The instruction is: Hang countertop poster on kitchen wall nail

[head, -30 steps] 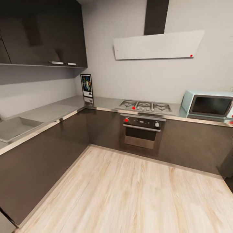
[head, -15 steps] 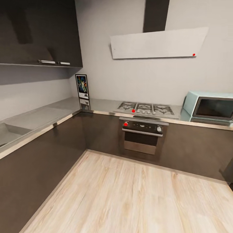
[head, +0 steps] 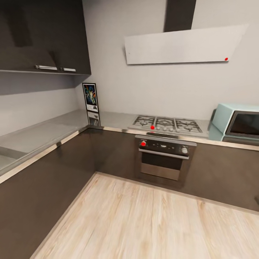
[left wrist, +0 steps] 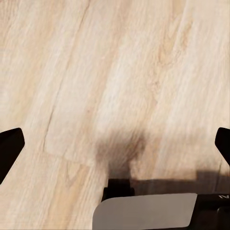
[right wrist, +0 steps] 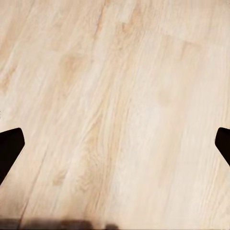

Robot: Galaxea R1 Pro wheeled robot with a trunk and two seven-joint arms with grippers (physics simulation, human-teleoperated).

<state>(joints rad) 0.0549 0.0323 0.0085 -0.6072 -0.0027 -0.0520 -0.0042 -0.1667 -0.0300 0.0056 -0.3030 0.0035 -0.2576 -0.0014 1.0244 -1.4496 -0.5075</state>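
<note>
While both claws, left gripper [left wrist: 115, 143] and right gripper [right wrist: 115, 143], are spread empty above pale wooden floor [head: 144, 219], the upright black-framed Star Wars poster [head: 90, 97], propped in the grey glossy countertop [head: 46, 129] corner, could be toppled by a hasty reach.

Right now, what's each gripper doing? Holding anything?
Left gripper: open, fingers wide apart, nothing between them, wood floor below.
Right gripper: open, empty, over the wood floor.
</note>
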